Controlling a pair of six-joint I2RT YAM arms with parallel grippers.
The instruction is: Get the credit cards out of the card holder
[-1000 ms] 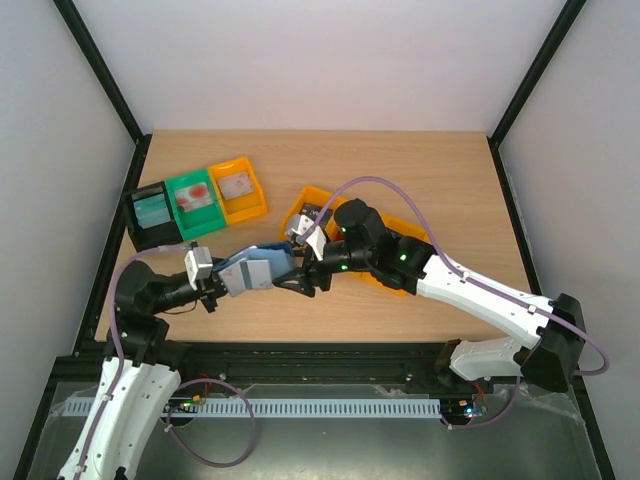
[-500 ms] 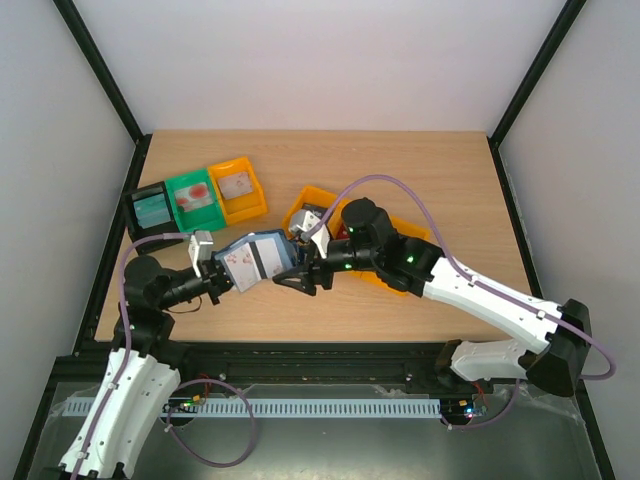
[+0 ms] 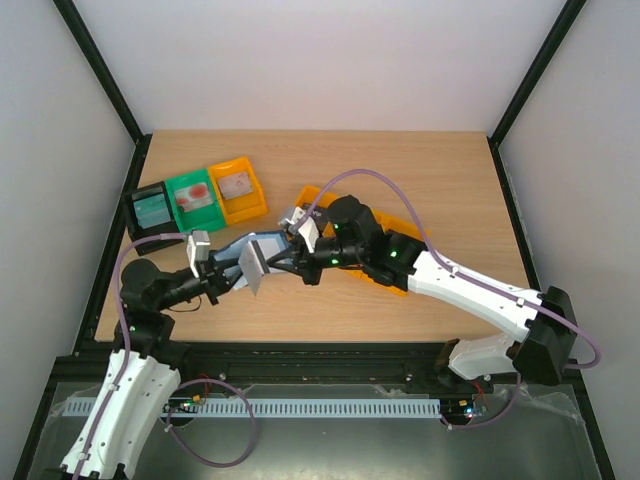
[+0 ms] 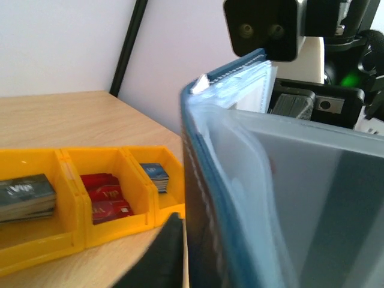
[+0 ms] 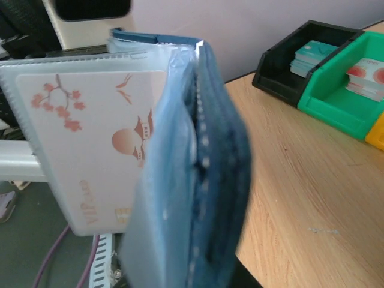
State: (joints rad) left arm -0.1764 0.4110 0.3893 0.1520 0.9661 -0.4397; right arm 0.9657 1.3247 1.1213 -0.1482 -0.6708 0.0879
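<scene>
On the table, a row of three bins stands at the rear left. To their right lies the three-compartment tray, partly under the right arm. Credit cards lie in each bin and in each tray compartment. In front of the bins and left of the tray, the card holder hangs above the table, with the left gripper on its left and the right gripper on its right.

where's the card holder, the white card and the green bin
card holder (image 5: 225, 180), right wrist view, on its navy outer cover
white card (image 5: 90, 150), right wrist view, on its printed face behind the clear sleeve
green bin (image 5: 339, 114), right wrist view, on its front wall
</scene>
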